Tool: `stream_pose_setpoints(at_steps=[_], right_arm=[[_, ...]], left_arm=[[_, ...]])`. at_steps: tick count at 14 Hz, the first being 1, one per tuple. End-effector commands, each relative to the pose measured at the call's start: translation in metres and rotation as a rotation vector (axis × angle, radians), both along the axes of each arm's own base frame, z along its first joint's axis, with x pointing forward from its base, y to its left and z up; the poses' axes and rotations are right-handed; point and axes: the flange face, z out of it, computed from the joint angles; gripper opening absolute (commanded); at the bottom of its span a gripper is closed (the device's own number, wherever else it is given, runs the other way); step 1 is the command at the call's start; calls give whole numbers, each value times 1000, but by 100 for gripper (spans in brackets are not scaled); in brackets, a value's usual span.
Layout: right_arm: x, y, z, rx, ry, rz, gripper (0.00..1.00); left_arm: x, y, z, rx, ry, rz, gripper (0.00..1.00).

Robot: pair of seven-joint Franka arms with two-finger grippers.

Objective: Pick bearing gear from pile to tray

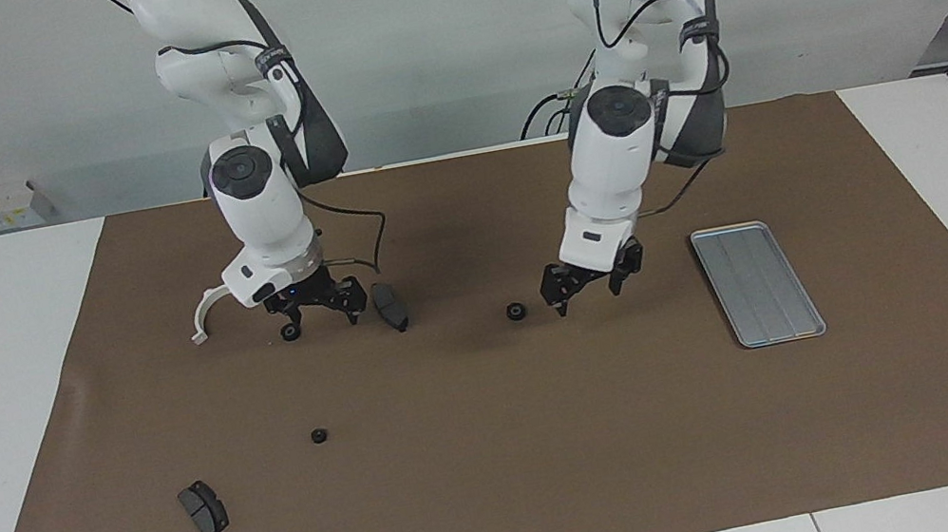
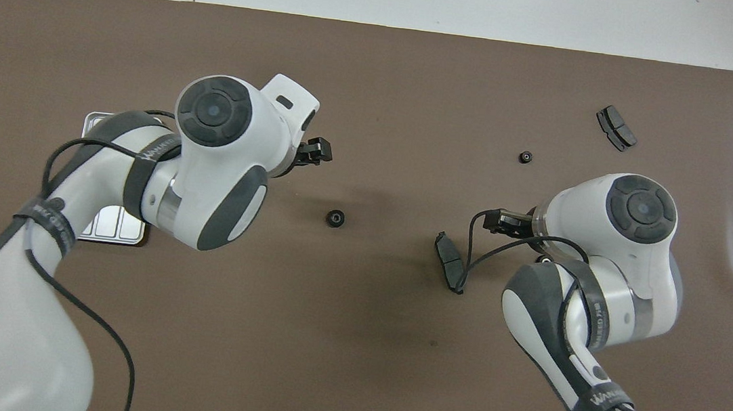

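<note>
A small black bearing gear (image 1: 516,311) (image 2: 336,217) lies alone mid-mat. My left gripper (image 1: 587,296) (image 2: 317,153) hangs open low beside it, between the gear and the silver ribbed tray (image 1: 756,281), apart from both. My left arm covers most of the tray (image 2: 95,120) in the overhead view. The scattered pile lies toward the right arm's end. My right gripper (image 1: 321,317) (image 2: 498,221) is open there, low over another gear (image 1: 290,332). A third gear (image 1: 318,435) (image 2: 526,157) lies farther from the robots.
One dark brake pad (image 1: 389,306) (image 2: 449,260) lies beside the right gripper. A second brake pad (image 1: 204,510) (image 2: 615,128) sits far out on the mat. The white half-ring (image 1: 203,316) is partly hidden by the right arm. Brown mat (image 1: 565,463) covers the table.
</note>
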Motion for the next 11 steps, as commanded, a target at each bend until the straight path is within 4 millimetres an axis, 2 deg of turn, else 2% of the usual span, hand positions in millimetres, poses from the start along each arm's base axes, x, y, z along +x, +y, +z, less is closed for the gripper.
stream_pose_setpoints(at_steps=[1, 3, 6, 9, 11], right_arm=[[-29, -28, -17, 16, -27, 36, 100], [-34, -49, -27, 12, -14, 48, 100], [-39, -55, -39, 13, -20, 45, 99], [-37, -58, -53, 18, -37, 42, 87], [-36, -65, -58, 19, -40, 30, 85]], left_arm=[[-1, -14, -18, 9, -12, -16, 100], [-14, -32, -34, 26, 11, -66, 100], [-31, -58, -66, 30, 21, -117, 100], [-44, -56, -76, 47, 43, -154, 100], [-50, -54, -80, 55, 53, -184, 100]])
